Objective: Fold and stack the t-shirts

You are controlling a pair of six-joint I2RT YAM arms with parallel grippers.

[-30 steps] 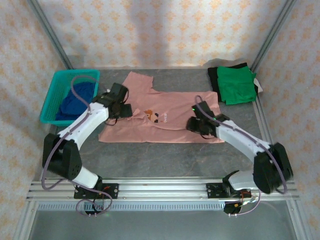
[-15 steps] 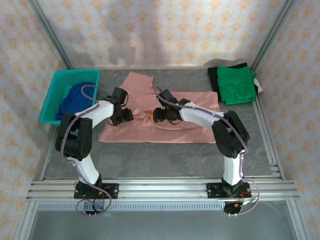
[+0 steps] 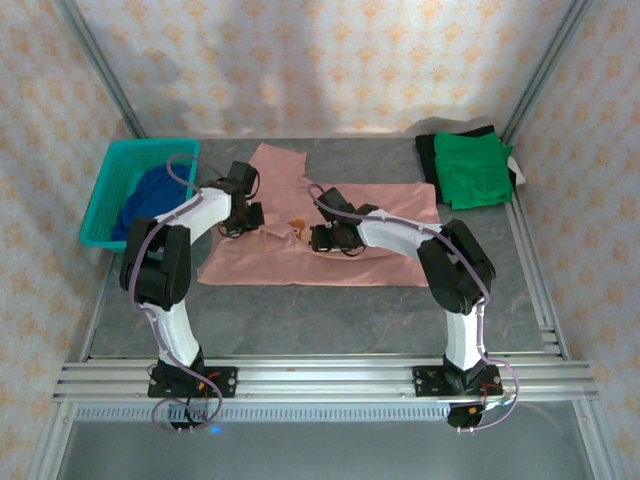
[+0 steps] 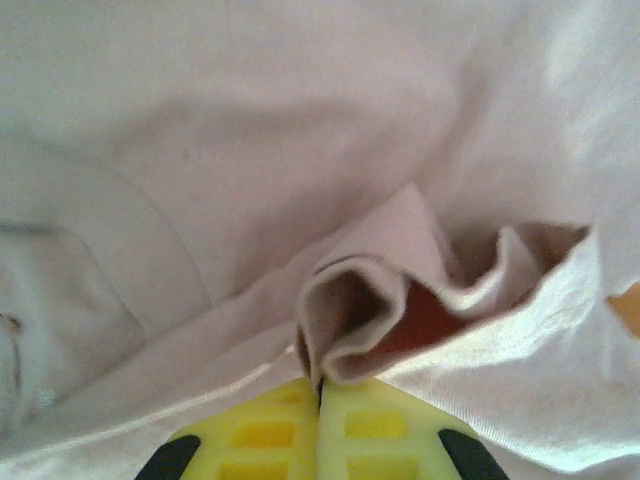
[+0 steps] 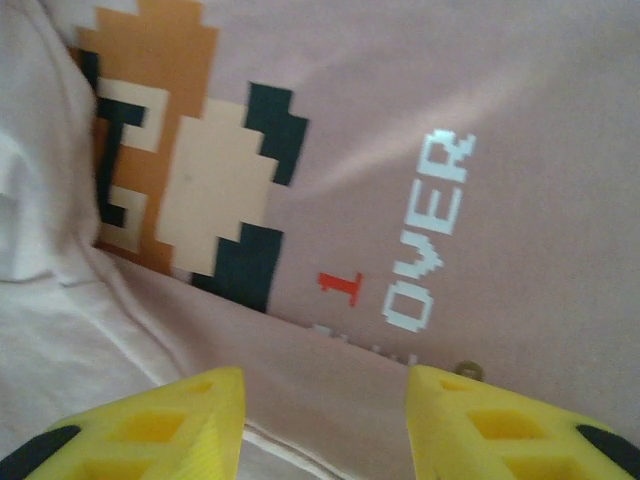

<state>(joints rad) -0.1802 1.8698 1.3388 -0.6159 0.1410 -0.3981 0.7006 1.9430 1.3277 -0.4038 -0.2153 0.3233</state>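
The dusty-pink t-shirt [image 3: 360, 262] lies spread on the table's middle, chest graphic [image 5: 190, 180] facing up. My left gripper [image 3: 254, 216] sits on its left part, near the collar. In the left wrist view the yellow fingers [image 4: 270, 430] of the left gripper [image 4: 320, 385] are shut on a raised fold of pink cloth [image 4: 360, 300]. My right gripper [image 3: 318, 238] hovers low over the chest print; it is open [image 5: 325, 385] with pink fabric [image 5: 560, 150] beneath and nothing between the fingers. The green t-shirt [image 3: 475, 170] lies folded at the back right. The dark blue t-shirt [image 3: 150, 200] is bunched in the basket.
The teal basket [image 3: 100, 200] stands at the back left. A black cloth [image 3: 428, 150] lies under the green shirt. Metal frame posts rise at the back corners, and an aluminium rail [image 3: 320, 378] runs along the near edge.
My left gripper has closed on a pinch of the pink shirt. The right arm swung left from the shirt's right side to the chest graphic, staying open.
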